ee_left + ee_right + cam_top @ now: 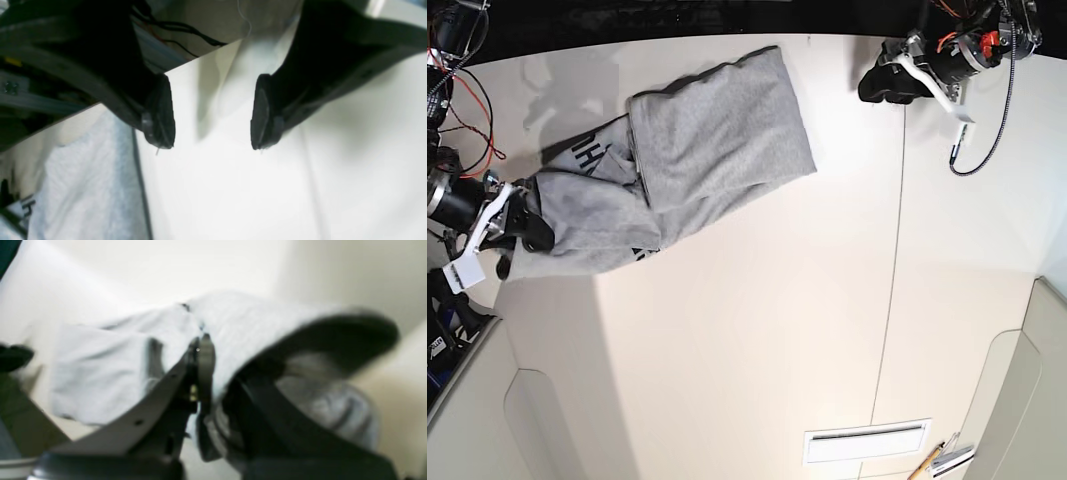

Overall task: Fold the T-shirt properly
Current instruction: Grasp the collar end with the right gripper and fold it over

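The grey T-shirt [697, 150] lies partly folded at the table's far left in the base view, with black lettering [592, 151] showing at one edge. My right gripper [524, 226] is shut on the shirt's left end. In the blurred right wrist view the gripper [207, 351] pinches the fabric, and the shirt [100, 373] drapes over one finger. My left gripper [874, 88] is open and empty over bare table, to the right of the shirt. In the left wrist view the gripper [212, 144] has its jaws wide apart, and the shirt [83, 183] lies at the lower left.
The white table [757, 350] has a seam [895, 250] running down its right part. Red and black cables [467, 110] hang off the left edge. A white slotted plate [867, 440] and small tools [939, 460] lie near the front right.
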Motion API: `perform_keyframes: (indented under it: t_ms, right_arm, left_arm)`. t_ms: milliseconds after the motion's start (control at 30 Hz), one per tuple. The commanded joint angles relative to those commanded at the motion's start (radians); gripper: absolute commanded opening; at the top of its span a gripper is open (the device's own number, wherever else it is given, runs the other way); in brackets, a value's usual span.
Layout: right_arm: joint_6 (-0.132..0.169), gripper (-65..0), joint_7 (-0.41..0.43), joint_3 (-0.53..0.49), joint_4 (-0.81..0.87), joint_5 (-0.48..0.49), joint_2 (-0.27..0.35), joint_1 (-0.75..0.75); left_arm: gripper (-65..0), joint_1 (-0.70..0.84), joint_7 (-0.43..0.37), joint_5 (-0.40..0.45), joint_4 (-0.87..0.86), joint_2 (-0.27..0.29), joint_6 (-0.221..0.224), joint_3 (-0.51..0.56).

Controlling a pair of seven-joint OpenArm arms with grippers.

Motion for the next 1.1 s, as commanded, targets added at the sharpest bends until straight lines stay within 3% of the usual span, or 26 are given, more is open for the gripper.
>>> perform_keyframes:
  t_ms: [133,233,333,500,533,600,633,667,800,900,1033,1100]
  right_arm:
    - [0.000,-65.0,-0.003,-0.008,0.219,-0.001,-0.080,-0.025]
    - [0.000,-65.0,-0.003,-0.063,0.319,0.000,-0.107,-0.059]
    - [0.000,-65.0,-0.003,-0.191,0.337,-0.017,-0.109,-0.066]
    - [0.000,-65.0,-0.003,-0.465,0.312,-0.142,-0.108,-0.066]
    - [-0.001,-62.9,-0.003,-0.522,0.293,-0.161,-0.108,-0.066]
    - [0.000,-40.0,0.009,-0.642,0.240,-0.196,-0.108,-0.066]
    - [0.000,-31.7,0.023,-0.703,0.211,-0.211,-0.108,-0.065]
    - [0.000,-27.5,0.039,-0.765,0.187,-0.230,-0.108,-0.064]
    - [-0.012,-27.0,0.076,-0.980,0.163,-0.327,-0.108,-0.058]
    - [-0.016,-27.0,0.102,-1.025,0.164,-0.374,-0.117,-0.058]
    - [-0.019,-27.0,0.102,-1.017,0.193,-0.377,-0.156,-0.053]
    - [-0.034,-27.3,0.102,-0.984,0.236,-0.384,-0.177,-0.053]
  left_arm:
    - [-25.8,0.000,-0.060,0.068,0.000,0.005,0.019,0.084]
    - [-25.8,-0.006,-0.095,0.108,0.000,0.005,0.037,0.146]
    - [-25.8,-0.023,-0.108,0.149,0.000,0.005,0.061,0.194]
    - [-25.8,-0.023,-0.110,0.159,0.000,0.005,0.064,0.213]
    - [-25.8,-0.023,-0.110,0.159,0.000,0.005,0.064,0.213]
    - [-25.8,-0.023,-0.109,0.158,0.000,0.005,0.064,0.213]
    - [-25.8,-0.023,-0.107,0.158,0.000,0.005,0.066,0.213]
    - [-25.8,-0.023,-0.107,0.158,0.000,0.005,0.071,0.211]
    - [-25.8,-0.022,-0.083,0.153,0.000,0.005,0.074,0.166]
    - [-25.8,-0.022,-0.048,0.092,0.000,0.005,0.066,0.086]
    - [-25.8,-0.022,0.031,-0.066,0.000,0.005,-0.016,-0.043]
    - [-25.9,-0.022,0.072,-0.144,0.000,0.005,-0.030,-0.094]
